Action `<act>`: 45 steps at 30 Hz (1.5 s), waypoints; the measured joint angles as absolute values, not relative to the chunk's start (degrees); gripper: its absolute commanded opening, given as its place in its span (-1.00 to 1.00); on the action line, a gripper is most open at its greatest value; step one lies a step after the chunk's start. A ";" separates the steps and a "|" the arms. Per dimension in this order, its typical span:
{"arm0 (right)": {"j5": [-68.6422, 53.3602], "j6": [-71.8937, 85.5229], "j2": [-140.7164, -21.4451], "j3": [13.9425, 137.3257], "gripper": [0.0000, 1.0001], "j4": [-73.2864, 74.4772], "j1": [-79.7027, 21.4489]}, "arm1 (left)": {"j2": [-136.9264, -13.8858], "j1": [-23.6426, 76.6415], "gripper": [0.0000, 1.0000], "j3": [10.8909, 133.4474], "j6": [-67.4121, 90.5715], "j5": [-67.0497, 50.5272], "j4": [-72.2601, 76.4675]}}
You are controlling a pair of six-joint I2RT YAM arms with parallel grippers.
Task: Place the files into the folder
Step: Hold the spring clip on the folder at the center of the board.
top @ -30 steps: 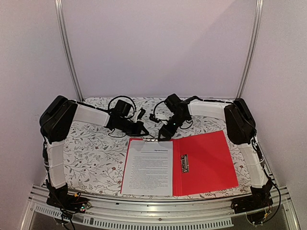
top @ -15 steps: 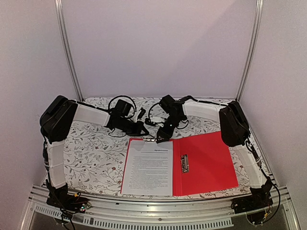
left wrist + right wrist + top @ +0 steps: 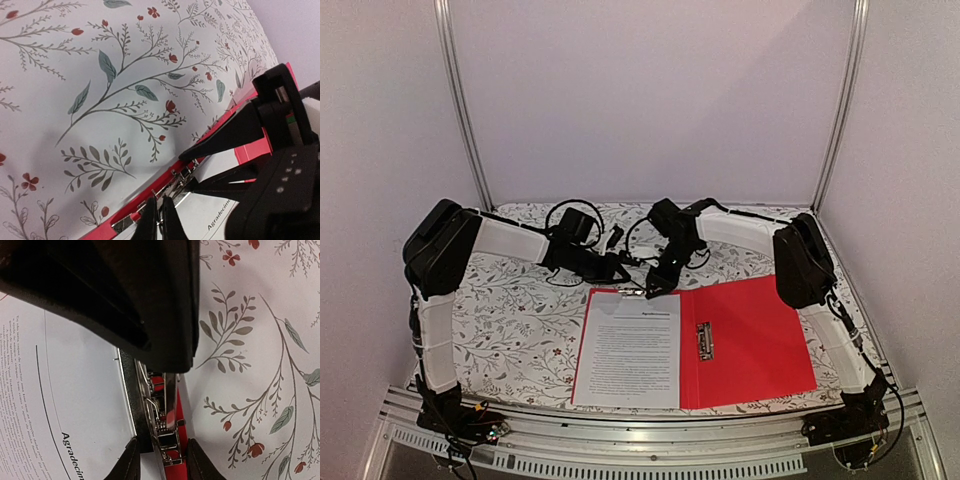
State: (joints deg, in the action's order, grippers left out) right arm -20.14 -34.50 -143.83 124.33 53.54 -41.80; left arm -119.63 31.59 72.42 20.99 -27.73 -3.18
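Tablecloth (image 3: 510, 300): white, floral | walls (image 3: 650, 100): plain pale | folder (image 3: 750, 340): open, flat

Files (image 3: 628, 350) print too small to read from above; heading (image 3: 75, 454) cut off at right-wrist bottom edge.

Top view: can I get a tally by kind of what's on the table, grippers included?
Red folder: 1
Stack of files: 1 (single sheets cannot be counted)
Metal clips: 2, inner clip and top-edge clip
Grippers: 2, left gripper and right gripper
Total: 6
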 measured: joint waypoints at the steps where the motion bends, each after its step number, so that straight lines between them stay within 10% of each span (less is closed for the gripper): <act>1: -20.12 -34.57 -143.83 124.36 -0.53 53.58 -41.87 | -119.63 31.55 -1.00 72.34 20.97 -27.77 -3.03; 20: -18.87 -31.27 -139.98 116.25 -1.00 46.17 -41.69 | -120.18 30.85 -1.00 71.90 20.97 -29.87 -2.13; 45: -16.67 -28.27 -136.75 109.75 -1.00 40.03 -42.30 | -120.79 30.37 -1.00 70.94 21.32 -30.20 -2.63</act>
